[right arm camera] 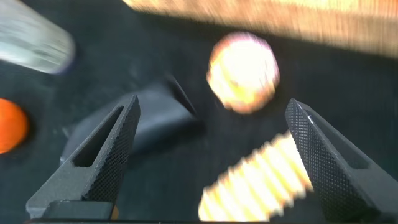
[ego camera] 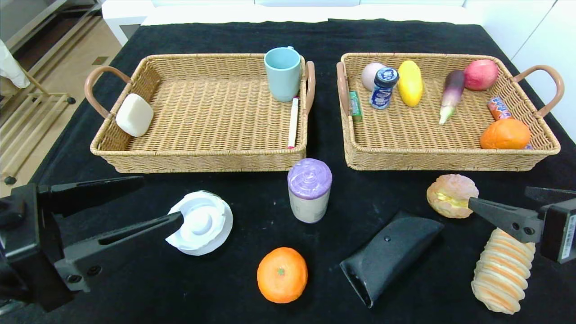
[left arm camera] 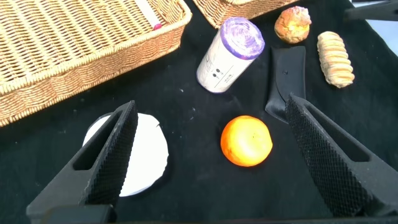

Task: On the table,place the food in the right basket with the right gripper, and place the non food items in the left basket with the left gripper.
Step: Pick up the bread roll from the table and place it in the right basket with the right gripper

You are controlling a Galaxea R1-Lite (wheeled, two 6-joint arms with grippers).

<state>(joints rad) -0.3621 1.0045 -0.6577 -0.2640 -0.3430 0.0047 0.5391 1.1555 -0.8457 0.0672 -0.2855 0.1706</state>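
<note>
On the black cloth lie a white round lid (ego camera: 200, 222), a purple-topped can (ego camera: 309, 190), an orange (ego camera: 282, 274), a black case (ego camera: 389, 254), a burger bun (ego camera: 451, 195) and a striped bread roll (ego camera: 501, 270). My left gripper (ego camera: 162, 200) is open and empty at the front left, one finger over the lid's edge. In the left wrist view (left arm camera: 210, 106) the lid (left arm camera: 146, 155) and the orange (left arm camera: 246, 140) lie between its fingers. My right gripper (ego camera: 499, 198) is open and empty above the bread roll (right arm camera: 261, 183), beside the bun (right arm camera: 242, 71).
The left wicker basket (ego camera: 202, 155) holds a teal cup (ego camera: 282, 73), a white block (ego camera: 134, 114) and a pen (ego camera: 293, 121). The right basket (ego camera: 450, 159) holds several foods and a blue bottle (ego camera: 384, 87). The table's far edge is beyond the baskets.
</note>
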